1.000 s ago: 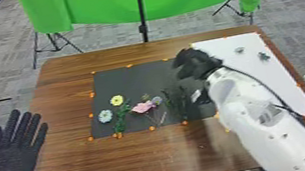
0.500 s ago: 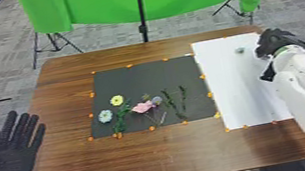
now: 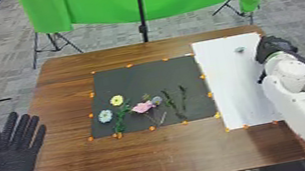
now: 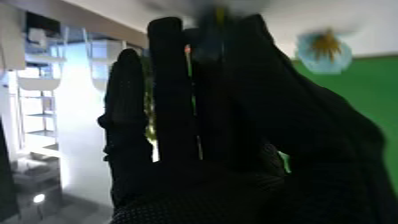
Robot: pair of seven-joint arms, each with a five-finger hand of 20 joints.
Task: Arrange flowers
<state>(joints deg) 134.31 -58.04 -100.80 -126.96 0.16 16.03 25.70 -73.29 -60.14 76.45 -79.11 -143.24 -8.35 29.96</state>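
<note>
And here are the flowers: yellow bloom (image 3: 116,100), pale blue bloom (image 3: 105,116) and pink bloom (image 3: 142,107), lying loose with green stems (image 3: 183,97) on the black mat (image 3: 147,76), not standing in anything. Over on the white sheet (image 3: 239,93), a small bluish flower (image 3: 240,50) sits near the right hand (image 3: 275,44). Its grip? Can't tell! The danger, I'd say: a low sweep knocks that flower aside, or a hard squeeze bends a thin stem. Beyond the tabletop's (image 3: 144,161) left edge, the left hand (image 3: 6,165), fingers spread.
</note>
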